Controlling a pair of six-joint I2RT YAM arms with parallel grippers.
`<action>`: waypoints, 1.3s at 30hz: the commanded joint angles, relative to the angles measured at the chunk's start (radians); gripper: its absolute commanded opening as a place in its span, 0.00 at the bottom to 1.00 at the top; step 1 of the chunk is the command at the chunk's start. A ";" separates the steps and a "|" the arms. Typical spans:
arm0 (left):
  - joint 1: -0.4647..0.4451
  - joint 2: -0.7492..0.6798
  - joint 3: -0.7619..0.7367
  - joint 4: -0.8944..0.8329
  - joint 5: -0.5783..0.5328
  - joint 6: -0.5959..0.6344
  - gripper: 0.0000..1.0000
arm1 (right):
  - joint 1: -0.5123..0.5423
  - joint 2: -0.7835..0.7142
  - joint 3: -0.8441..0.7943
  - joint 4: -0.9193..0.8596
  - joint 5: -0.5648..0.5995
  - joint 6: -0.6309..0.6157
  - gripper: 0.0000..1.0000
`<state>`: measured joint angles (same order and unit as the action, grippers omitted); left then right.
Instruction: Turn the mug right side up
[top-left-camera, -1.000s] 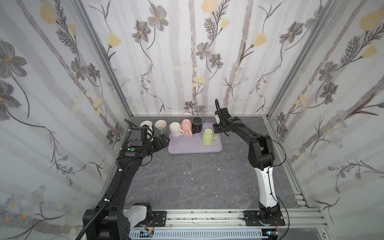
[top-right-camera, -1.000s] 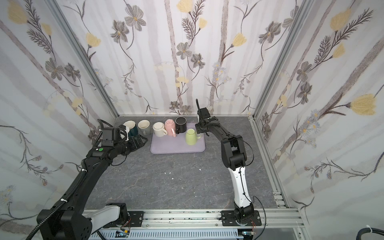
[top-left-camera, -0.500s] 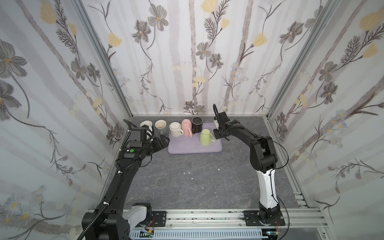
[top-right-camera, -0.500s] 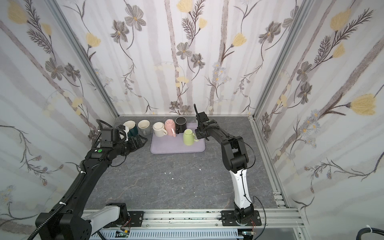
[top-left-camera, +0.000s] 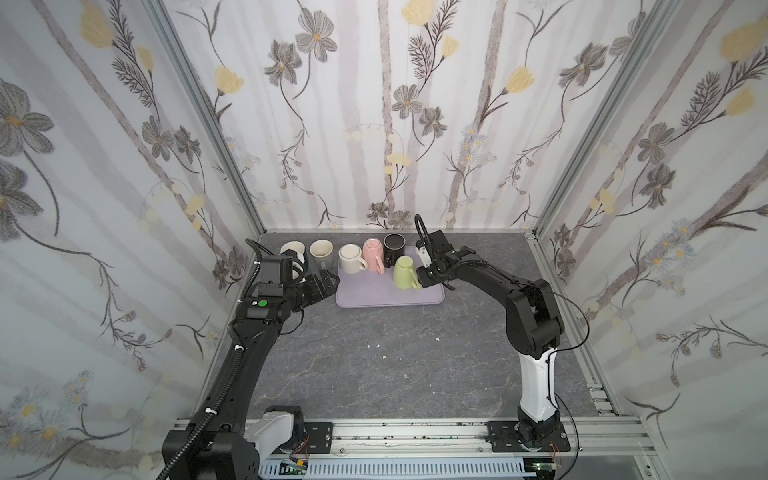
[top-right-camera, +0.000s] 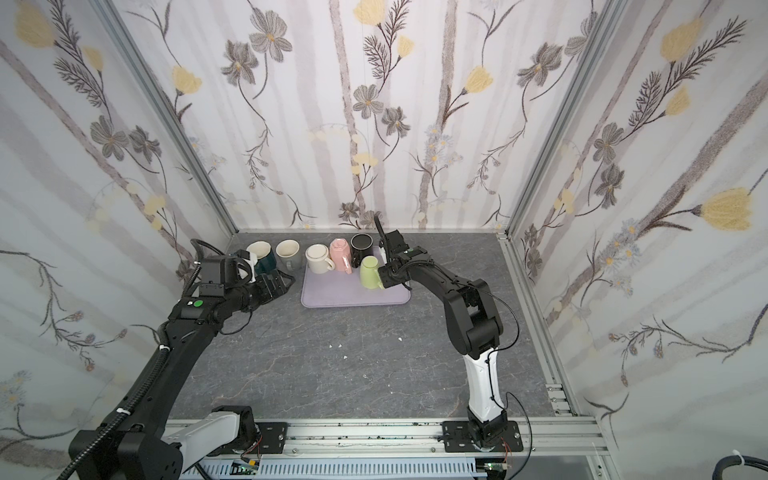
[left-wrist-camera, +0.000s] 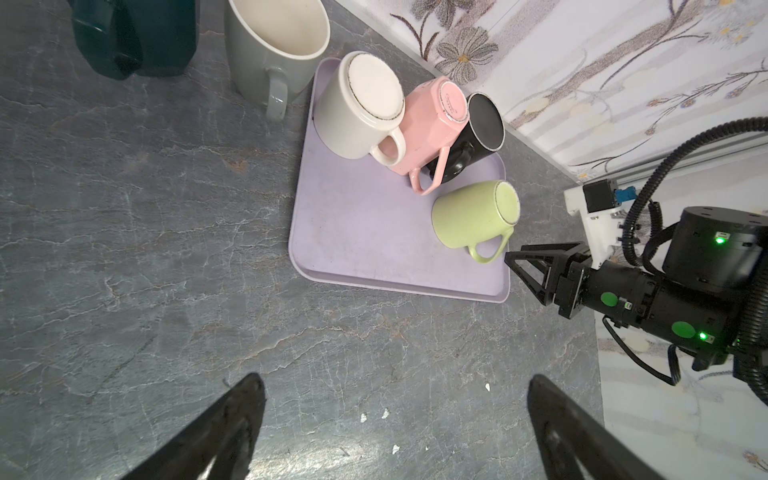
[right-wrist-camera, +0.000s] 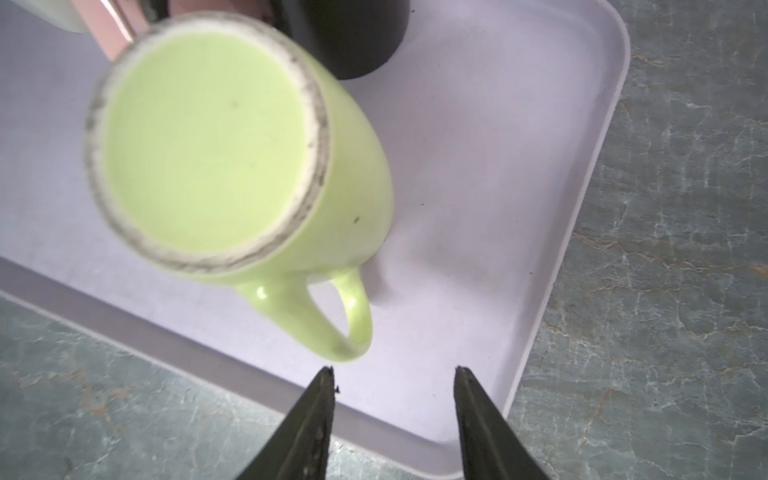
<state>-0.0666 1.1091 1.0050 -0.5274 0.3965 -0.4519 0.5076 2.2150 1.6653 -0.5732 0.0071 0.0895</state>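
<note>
A light green mug stands upside down on the lavender tray, its base up and its handle toward my right gripper. My right gripper hovers low at the mug's right side. It is open, its tips just short of the handle, with nothing between them. My left gripper is wide open and empty, just left of the tray above the table.
Upside down at the tray's back stand a cream mug, a pink mug and a black mug. Off the tray at back left are an upright grey mug and a teal mug. Walls enclose three sides.
My right gripper has dropped and moved left, close to the green mug's handle, and its jaws have narrowed a little. The green mug has shifted slightly left. The left arm has barely moved.
</note>
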 joint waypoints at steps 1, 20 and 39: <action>0.001 -0.009 0.001 0.025 0.005 0.002 1.00 | 0.007 -0.030 -0.010 0.011 -0.007 0.016 0.48; 0.000 -0.006 -0.001 0.029 0.011 -0.002 1.00 | 0.070 0.084 0.139 -0.059 0.033 0.026 0.44; 0.001 0.001 0.000 0.028 0.004 -0.002 1.00 | 0.073 0.144 0.208 -0.071 0.051 -0.004 0.34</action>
<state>-0.0666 1.1061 1.0050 -0.5274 0.4034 -0.4530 0.5797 2.3505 1.8603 -0.6514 0.0410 0.1020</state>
